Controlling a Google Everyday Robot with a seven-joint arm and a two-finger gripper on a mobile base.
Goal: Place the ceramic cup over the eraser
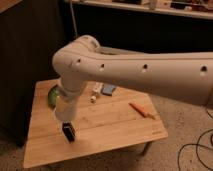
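The eraser [68,132], a small black block, stands on the wooden table [115,127] near its front left. My gripper [63,111] is at the lower end of the big white arm, well above and slightly left of the eraser. It is shut on the ceramic cup [62,114], a small white tapered shape held well above the eraser's top. The arm hides most of the gripper.
A green bowl [52,95] sits at the table's back left, partly behind the arm. A white oblong bar [97,89], a blue pad [108,90] and a tiny white piece [92,99] lie at the back. An orange object [141,110] lies at the right. A dark cabinet stands on the left.
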